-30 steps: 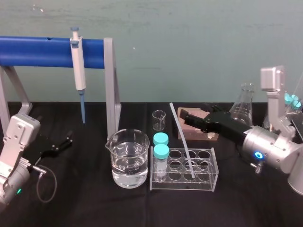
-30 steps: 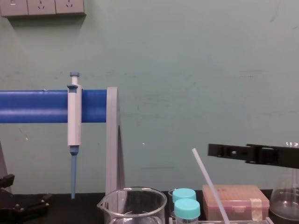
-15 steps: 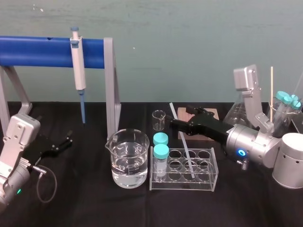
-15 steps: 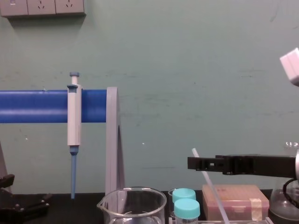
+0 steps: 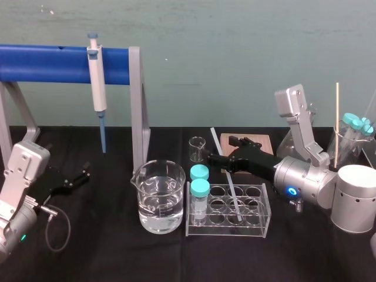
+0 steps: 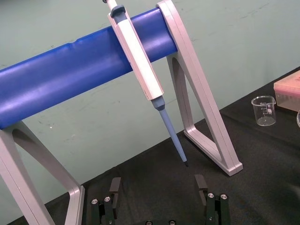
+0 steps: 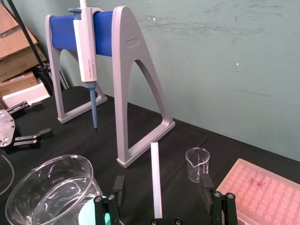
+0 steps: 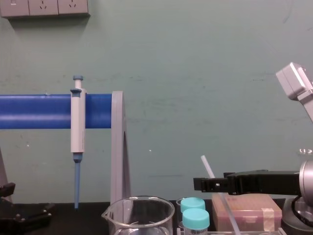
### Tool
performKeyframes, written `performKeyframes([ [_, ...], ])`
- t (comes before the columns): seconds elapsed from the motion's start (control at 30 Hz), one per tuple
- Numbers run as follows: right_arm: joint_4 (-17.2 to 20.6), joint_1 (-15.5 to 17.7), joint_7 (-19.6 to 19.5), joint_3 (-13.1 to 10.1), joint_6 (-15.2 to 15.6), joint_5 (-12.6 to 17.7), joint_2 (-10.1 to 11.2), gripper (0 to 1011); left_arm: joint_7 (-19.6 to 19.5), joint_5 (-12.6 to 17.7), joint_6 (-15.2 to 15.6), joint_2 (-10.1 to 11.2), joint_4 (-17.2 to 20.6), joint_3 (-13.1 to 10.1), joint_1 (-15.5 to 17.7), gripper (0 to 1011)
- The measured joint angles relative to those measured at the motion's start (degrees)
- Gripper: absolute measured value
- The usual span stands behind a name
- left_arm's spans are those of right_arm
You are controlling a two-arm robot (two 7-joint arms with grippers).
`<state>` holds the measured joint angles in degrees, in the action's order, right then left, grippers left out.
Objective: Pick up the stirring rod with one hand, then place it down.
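Here the stirring rod point(image 5: 231, 189) leans, top leftward.

Stirring rod point(image 5: 232, 197): mid stretch hidden behind the right gripper point(image 5: 221, 149) in head view. Its lower end is cut off by the bottom edge in the chest and right wrist views. Large beaker point(image 8: 164, 215), teal-capped vials point(image 8: 195, 219) and pink tip box point(image 8: 247, 211) are cropped at the chest view's bottom. Pipette point(image 6: 138, 61) plunger top is cropped in left wrist view. Stand's blue bar point(image 5: 59, 64) runs off the head view's left edge. Small beaker point(image 6: 264, 111): markings too small to read.
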<state>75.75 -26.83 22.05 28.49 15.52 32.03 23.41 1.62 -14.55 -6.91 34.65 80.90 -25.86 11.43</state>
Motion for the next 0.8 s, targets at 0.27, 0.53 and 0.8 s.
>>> performKeyframes([
  [0.27,-0.02,0.05,-0.01,-0.20,0.00,-0.94,-0.09,1003,0.00,0.00,0.00,0.00,0.00,0.00,0.00,1000],
  [0.53,-0.02,0.08,-0.02,-0.26,-0.03,-0.73,-0.08,947,0.00,0.00,0.00,0.00,0.00,0.00,0.00,1000],
  [0.8,-0.02,0.12,-0.08,-0.27,-0.06,-0.64,-0.08,751,0.00,0.00,0.00,0.00,0.00,0.00,0.00,1000],
])
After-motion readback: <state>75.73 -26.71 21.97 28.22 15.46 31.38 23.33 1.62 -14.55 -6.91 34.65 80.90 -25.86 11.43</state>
